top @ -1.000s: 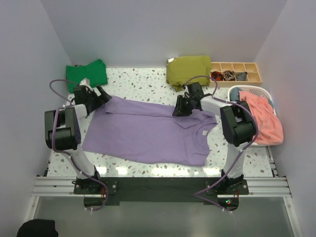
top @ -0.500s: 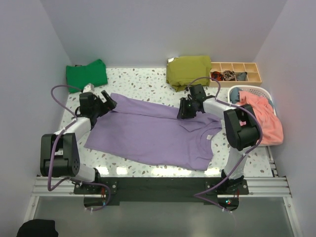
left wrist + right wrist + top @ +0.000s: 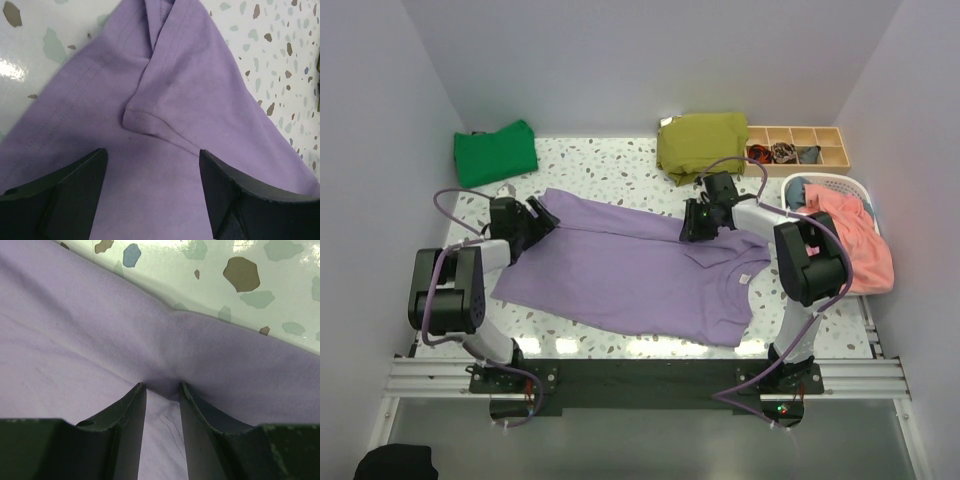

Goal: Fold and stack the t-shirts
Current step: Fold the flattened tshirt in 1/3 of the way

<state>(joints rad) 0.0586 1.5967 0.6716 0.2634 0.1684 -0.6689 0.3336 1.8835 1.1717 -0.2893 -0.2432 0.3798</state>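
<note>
Two arms work one lavender t-shirt (image 3: pixel 630 275), and from above it lies spread flat across the middle of the speckled table (image 3: pixel 610 165). Its long axis runs left to right, and the small white neck label (image 3: pixel 743 278) is at the right end. The left gripper (image 3: pixel 542 222) sits at the shirt's far left corner. The right gripper (image 3: pixel 692 228) is on the far edge, right of the middle. Each arm is the nearer one for its own end, and most of the cloth lies toward the near side from both. I judge that any fold would have to bring that far edge toward the arm bases. A green t-shirt (image 3: pixel 496 153) lies folded at the far left corner, well apart. An olive folded garment (image 3: pixel 702 143) lies at the back, just beyond the right gripper. To the right are a wooden divided tray (image 3: pixel 798 145) and a white basket (image 3: pixel 860 188) holding coral cloth.

The left wrist view shows its fingers (image 3: pixel 75 190) spread wide with nothing between the tips. A turned-over hemmed corner (image 3: pixel 145 120) of the lavender cloth lies straight ahead, centred in the gap but not yet nipped.

The right wrist view shows the fingers (image 3: pixel 125 425) drawn close together. A pucker of lavender fabric is gathered at the tips just inside the shirt's edge. It is not yet a firm pinch on the cloth, with bare table just beyond.
</note>
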